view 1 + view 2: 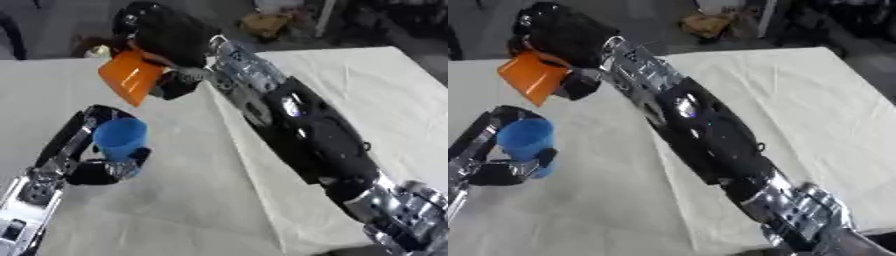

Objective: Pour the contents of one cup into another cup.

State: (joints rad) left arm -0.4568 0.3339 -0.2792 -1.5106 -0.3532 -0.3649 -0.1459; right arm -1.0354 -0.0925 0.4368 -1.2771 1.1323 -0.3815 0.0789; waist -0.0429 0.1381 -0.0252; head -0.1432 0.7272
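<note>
An orange cup hangs tilted, mouth down and to the left, above a blue cup. My right hand is shut on the orange cup, its arm reaching in from the lower right across the table. The blue cup is held upright above the white cloth. My left hand is curled round the blue cup from the near side, with its arm coming from the lower left. What is inside either cup is hidden from me.
A white cloth covers the table, with a fold running down its middle. Beyond the far edge lie a dark floor and some brown clutter. A small pale thing sits at the far edge behind the orange cup.
</note>
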